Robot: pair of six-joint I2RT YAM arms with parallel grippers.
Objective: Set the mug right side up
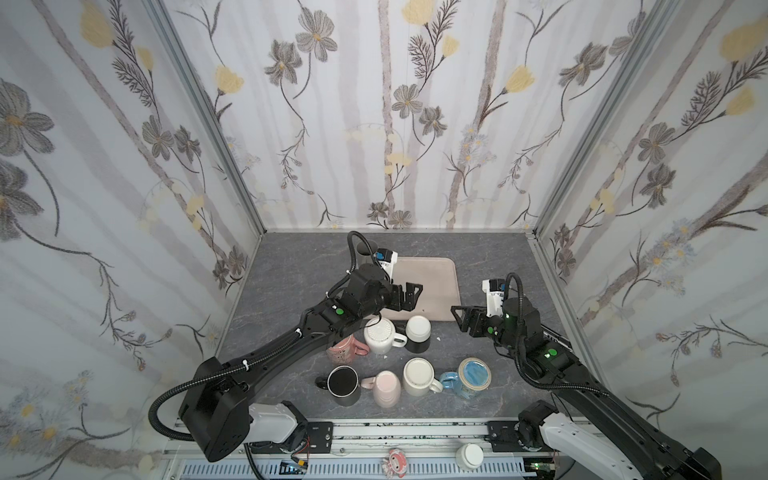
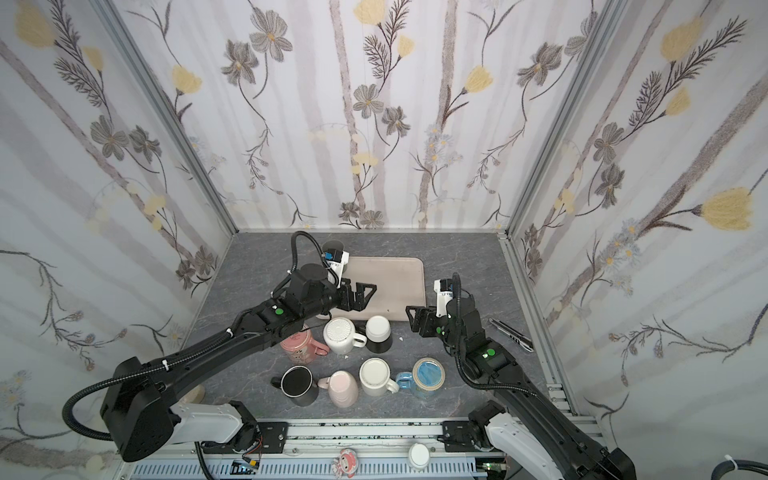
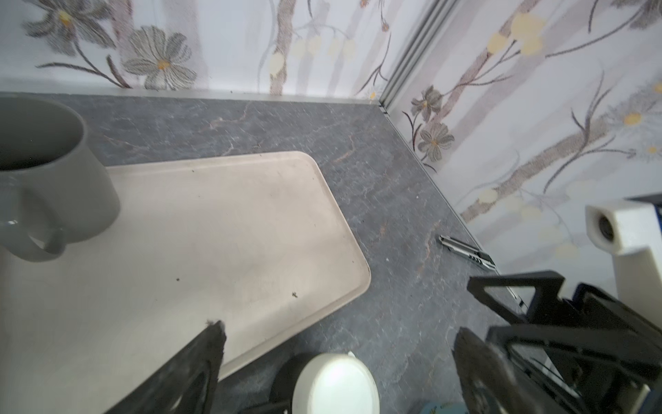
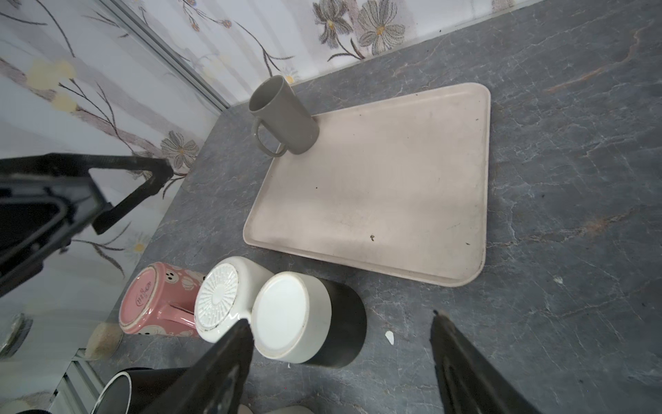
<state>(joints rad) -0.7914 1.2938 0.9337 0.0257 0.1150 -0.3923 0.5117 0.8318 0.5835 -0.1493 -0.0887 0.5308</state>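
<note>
**Desk:** Bimanual rig, mid-task. The left gripper (image 1: 411, 296) and right gripper (image 1: 459, 319) both hang with jaws spread, holding nothing. Where's the mug?

**Photographer:** The grey mug (image 4: 286, 118) stands mouth-up at the 11 o'clock corner of the tray (image 4: 394, 179), its handle over the rim.

**Desk:** The risk?

**Photographer:** The left wrist sits just beside it, so a careless swing could topple it. At the tray's 6 o'clock, the white-and-black mug (image 1: 417, 332) and ribbed white mug (image 1: 379, 334) sit base-up and crowded. A grab there may shove a neighbour.
</note>
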